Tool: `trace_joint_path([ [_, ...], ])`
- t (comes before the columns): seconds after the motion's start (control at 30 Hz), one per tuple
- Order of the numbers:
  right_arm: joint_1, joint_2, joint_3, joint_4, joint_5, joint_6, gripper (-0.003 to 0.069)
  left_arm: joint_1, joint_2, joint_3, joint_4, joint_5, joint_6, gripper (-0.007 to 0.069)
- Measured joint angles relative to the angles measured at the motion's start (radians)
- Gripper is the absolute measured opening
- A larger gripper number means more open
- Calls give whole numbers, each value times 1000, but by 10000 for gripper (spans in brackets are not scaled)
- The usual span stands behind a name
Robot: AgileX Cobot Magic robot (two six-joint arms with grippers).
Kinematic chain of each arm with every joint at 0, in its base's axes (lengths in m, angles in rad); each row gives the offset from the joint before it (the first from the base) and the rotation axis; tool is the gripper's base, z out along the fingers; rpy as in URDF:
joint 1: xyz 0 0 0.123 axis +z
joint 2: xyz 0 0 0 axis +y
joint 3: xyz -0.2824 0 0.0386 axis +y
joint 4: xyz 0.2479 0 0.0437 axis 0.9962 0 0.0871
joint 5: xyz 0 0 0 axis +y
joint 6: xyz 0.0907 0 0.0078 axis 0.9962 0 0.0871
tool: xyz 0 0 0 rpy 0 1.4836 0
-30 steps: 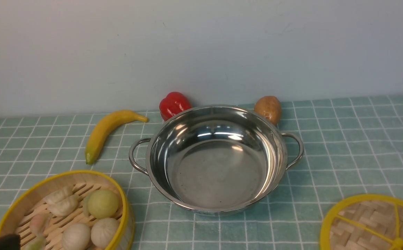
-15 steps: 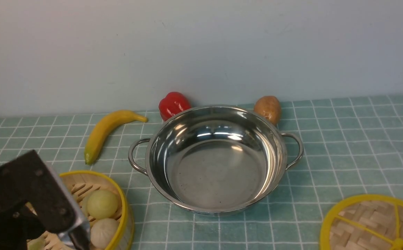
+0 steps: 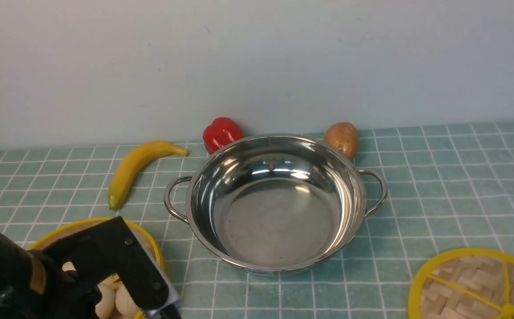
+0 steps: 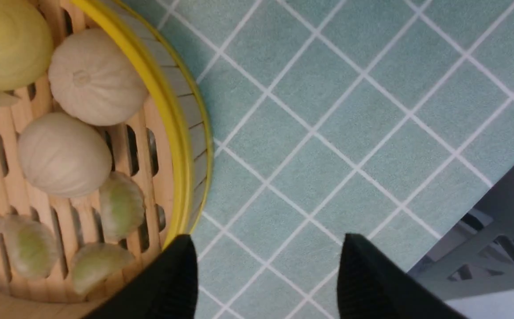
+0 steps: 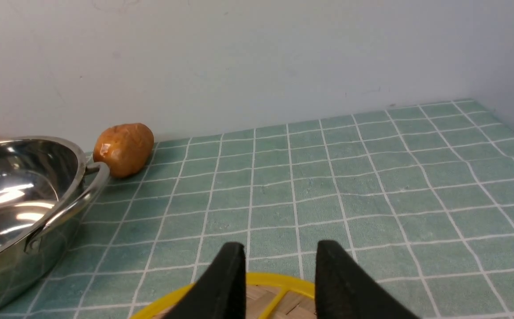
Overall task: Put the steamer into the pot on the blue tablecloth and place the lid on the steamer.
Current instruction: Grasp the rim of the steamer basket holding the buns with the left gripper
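The steamer (image 3: 86, 223), a yellow-rimmed bamboo basket (image 4: 175, 133) holding buns and dumplings, sits at the front left of the blue tablecloth (image 3: 438, 190). My left arm (image 3: 40, 274) covers most of it. The left gripper (image 4: 268, 248) is open: one finger is over the steamer's rim and the other is over bare cloth outside it. The empty steel pot (image 3: 274, 204) stands in the middle. The woven lid (image 3: 473, 283) lies at the front right. The right gripper (image 5: 281, 248) hovers open over the lid's yellow rim (image 5: 279, 281).
A red pepper (image 3: 221, 133) and a potato (image 3: 342, 138) lie behind the pot, near the wall, and a banana to its left. The cloth's edge (image 4: 460, 208) runs close to the left gripper. White buns (image 4: 93, 77) lie in the steamer among yellow, green and pink pieces.
My left arm has come in from the bottom left corner, then moved right and down over the steamer. The pot, lid and steamer stay put.
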Motion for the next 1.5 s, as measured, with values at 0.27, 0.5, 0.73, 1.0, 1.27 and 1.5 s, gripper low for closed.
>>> trace_joint_path([
  [0.27, 0, 0, 0, 0, 0, 0, 243, 52, 169, 0, 2, -8, -8, 378],
  [0.5, 0, 0, 0, 0, 0, 0, 243, 146, 294, 0, -43, -63, 3, 446],
  [0.73, 0, 0, 0, 0, 0, 0, 243, 181, 394, -1, -28, -106, 7, 431],
  [1.0, 0, 0, 0, 0, 0, 7, 243, 181, 490, -1, 0, -190, 9, 366],
  [1.27, 0, 0, 0, 0, 0, 10, 243, 181, 574, -1, 28, -221, 0, 365],
  [1.5, 0, 0, 0, 0, 0, 10, 243, 181, 591, -5, 41, -232, 0, 247],
])
